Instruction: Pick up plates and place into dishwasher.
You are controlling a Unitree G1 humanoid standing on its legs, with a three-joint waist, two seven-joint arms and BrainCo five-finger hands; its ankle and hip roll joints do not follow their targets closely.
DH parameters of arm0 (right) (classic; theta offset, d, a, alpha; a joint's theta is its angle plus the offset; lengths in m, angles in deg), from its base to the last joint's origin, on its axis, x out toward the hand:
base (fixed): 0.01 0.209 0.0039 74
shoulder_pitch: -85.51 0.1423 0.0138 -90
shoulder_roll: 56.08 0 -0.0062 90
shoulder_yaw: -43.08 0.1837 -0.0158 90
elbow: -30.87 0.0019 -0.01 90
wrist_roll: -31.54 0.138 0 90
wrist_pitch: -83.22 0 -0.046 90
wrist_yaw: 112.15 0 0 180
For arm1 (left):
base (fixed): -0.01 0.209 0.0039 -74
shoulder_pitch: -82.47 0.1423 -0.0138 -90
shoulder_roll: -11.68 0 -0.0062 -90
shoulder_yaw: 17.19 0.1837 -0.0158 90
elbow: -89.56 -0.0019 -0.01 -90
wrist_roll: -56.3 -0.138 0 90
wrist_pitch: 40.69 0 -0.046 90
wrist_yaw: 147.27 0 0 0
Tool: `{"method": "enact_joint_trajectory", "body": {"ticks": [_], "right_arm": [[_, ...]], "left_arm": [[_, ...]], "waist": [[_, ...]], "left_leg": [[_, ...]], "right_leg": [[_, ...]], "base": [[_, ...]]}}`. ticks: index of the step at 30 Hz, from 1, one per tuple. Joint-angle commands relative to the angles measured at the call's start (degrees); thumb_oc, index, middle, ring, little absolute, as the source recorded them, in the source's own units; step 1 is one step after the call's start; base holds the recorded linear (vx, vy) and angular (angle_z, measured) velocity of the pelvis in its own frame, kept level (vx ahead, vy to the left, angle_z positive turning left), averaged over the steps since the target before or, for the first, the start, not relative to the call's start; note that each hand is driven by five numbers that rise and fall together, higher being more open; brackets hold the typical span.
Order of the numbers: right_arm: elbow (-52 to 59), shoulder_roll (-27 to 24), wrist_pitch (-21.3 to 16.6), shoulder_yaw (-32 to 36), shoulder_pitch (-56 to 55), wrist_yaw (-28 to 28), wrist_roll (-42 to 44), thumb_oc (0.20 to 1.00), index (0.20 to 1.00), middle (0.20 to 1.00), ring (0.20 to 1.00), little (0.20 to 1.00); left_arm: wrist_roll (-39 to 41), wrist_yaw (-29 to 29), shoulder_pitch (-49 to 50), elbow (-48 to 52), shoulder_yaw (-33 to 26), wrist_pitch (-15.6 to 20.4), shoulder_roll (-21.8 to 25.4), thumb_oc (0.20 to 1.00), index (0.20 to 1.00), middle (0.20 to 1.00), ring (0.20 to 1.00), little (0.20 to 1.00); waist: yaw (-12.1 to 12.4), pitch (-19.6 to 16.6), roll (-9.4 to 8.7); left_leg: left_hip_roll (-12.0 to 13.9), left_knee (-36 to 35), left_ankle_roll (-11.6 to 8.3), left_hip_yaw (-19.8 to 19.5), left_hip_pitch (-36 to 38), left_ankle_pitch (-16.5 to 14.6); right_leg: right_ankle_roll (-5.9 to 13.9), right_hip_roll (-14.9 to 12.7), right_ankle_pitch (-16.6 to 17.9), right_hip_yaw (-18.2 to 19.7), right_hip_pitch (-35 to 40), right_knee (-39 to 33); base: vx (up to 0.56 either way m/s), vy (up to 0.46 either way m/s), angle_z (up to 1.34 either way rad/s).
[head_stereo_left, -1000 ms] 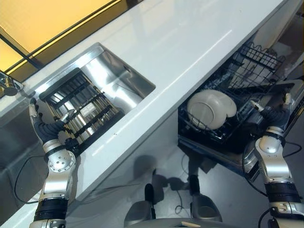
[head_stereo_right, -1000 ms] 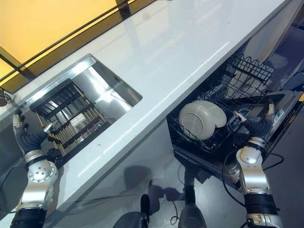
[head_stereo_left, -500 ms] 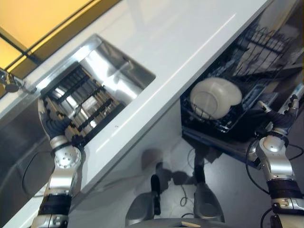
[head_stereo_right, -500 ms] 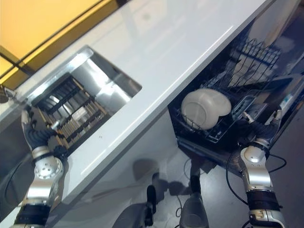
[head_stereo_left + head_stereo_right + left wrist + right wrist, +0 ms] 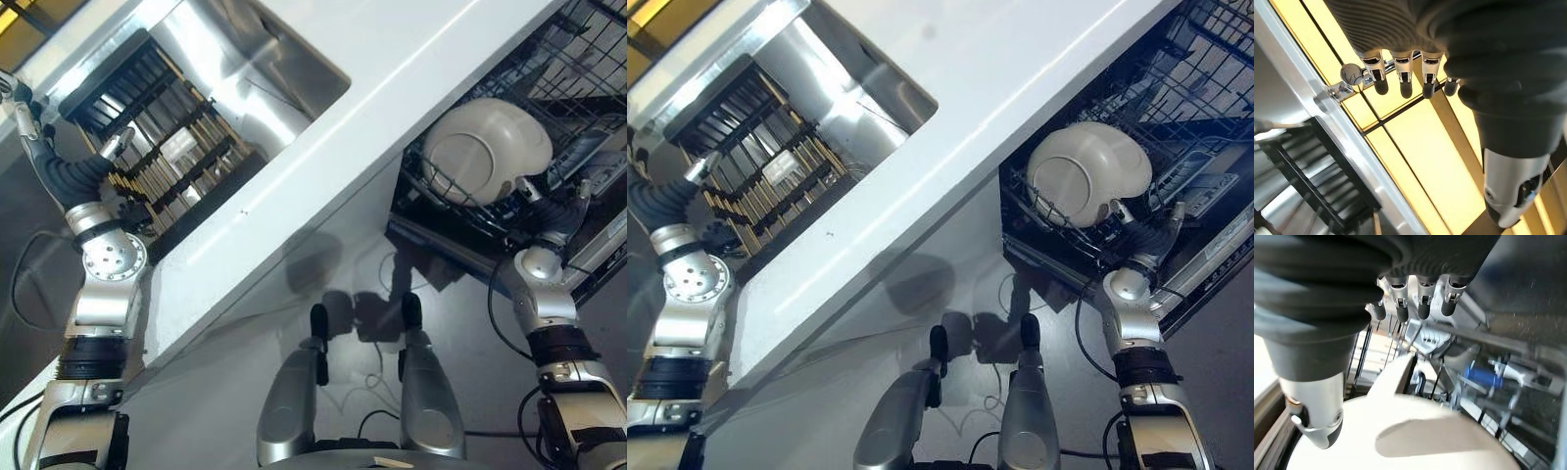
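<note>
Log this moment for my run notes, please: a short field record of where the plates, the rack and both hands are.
plates: white plates lying bottom up in the dishwasher rack
dishwasher rack: dark wire rack, pulled out below the white counter
sink: steel sink set in the counter, with a dark slatted rack inside
left hand: left hand raised by the sink, fingers straight, holding nothing
right hand: right hand beside the plates at the rack's front, fingers straight, holding nothing
</note>
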Motion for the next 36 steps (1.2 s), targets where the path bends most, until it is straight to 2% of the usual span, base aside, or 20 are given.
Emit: {"method": "enact_joint_trajectory", "body": {"ticks": [1, 4, 8, 13, 19, 27, 36], "right_arm": [[0.74, 1.13, -4.38, 0.38, 4.75, 6.37, 3.36, 1.000, 1.000, 1.000, 1.000, 1.000], [0.03, 2.75, -6.22, 1.59, 4.02, 9.02, 5.79, 1.000, 1.000, 1.000, 1.000, 1.000], [0.20, 4.22, -7.44, 0.78, 5.04, 7.97, 8.39, 1.000, 1.000, 1.000, 1.000, 1.000], [1.36, 5.77, -8.26, -0.90, 7.51, 1.27, 11.81, 1.000, 1.000, 1.000, 1.000, 1.000], [7.07, 7.66, -6.62, -5.53, 12.50, -6.80, 11.07, 1.000, 1.000, 1.000, 1.000, 1.000], [14.55, 9.43, -4.08, -10.31, 15.15, -11.55, 5.62, 1.000, 1.000, 1.000, 1.000, 1.000], [15.02, 9.21, -2.75, -12.35, 19.19, -10.53, 3.56, 1.000, 1.000, 1.000, 1.000, 1.000]], "left_arm": [[-1.09, 1.36, 0.28, -6.19, 2.52, 2.00, -2.62, 1.000, 1.000, 1.000, 1.000, 1.000], [-1.14, 2.78, 0.44, -5.92, 3.10, 2.33, -3.16, 1.000, 1.000, 1.000, 1.000, 1.000], [-1.18, 4.59, 1.26, -4.17, 4.30, 2.12, -4.65, 1.000, 1.000, 1.000, 1.000, 1.000], [-2.20, 4.78, 1.42, -2.26, 5.05, 1.22, -6.49, 1.000, 1.000, 1.000, 1.000, 1.000], [-2.74, 4.88, 0.85, -1.04, 5.71, -0.26, -7.50, 1.000, 1.000, 1.000, 1.000, 1.000], [-3.09, 4.64, 1.70, 0.49, 4.98, -1.31, -8.38, 1.000, 1.000, 1.000, 1.000, 1.000], [-2.39, 3.20, 1.60, 0.71, 4.49, -1.89, -7.47, 1.000, 1.000, 1.000, 1.000, 1.000]], "waist": [[0.22, 1.42, -5.42], [0.11, 1.42, -4.59], [0.11, 1.42, -3.06], [0.58, 1.42, -2.13], [1.60, 1.42, -1.71], [2.95, 1.42, -2.13], [5.60, 1.42, -3.55]], "left_leg": [[1.90, 8.96, -1.12, -2.31, -5.64, -3.22], [1.32, 8.75, -0.74, -2.30, -6.74, -3.12], [0.27, 8.90, -0.41, -2.53, -7.22, -3.24], [-0.25, 9.04, -0.37, -2.41, -7.69, -3.15], [-0.81, 8.39, -0.46, -2.44, -7.54, -2.70], [-1.51, 7.90, -0.41, -2.56, -7.19, -2.52], [-2.18, 7.79, -0.03, -3.11, -7.02, -2.80]], "right_leg": [[2.92, -6.44, -0.41, 3.79, -0.60, 0.90], [2.93, -6.81, -0.19, 3.79, -2.17, 1.10], [2.65, -7.45, -0.07, 4.00, -3.49, 1.59], [2.55, -8.12, -0.04, 3.80, -4.34, 1.94], [2.51, -8.50, 0.02, 3.37, -4.72, 2.09], [2.64, -8.79, 0.11, 2.61, -4.94, 2.37], [3.09, -9.26, 0.29, 0.74, -4.15, 2.26]], "base": [[-0.02, 0.025, 0.08], [-0.01, 0.075, 0.03], [0.02, 0.113, 0.05], [0.01, 0.063, 0.05], [0.01, 0.039, -0.02], [0.01, 0.053, 0.00], [0.02, 0.027, 0.02]]}}
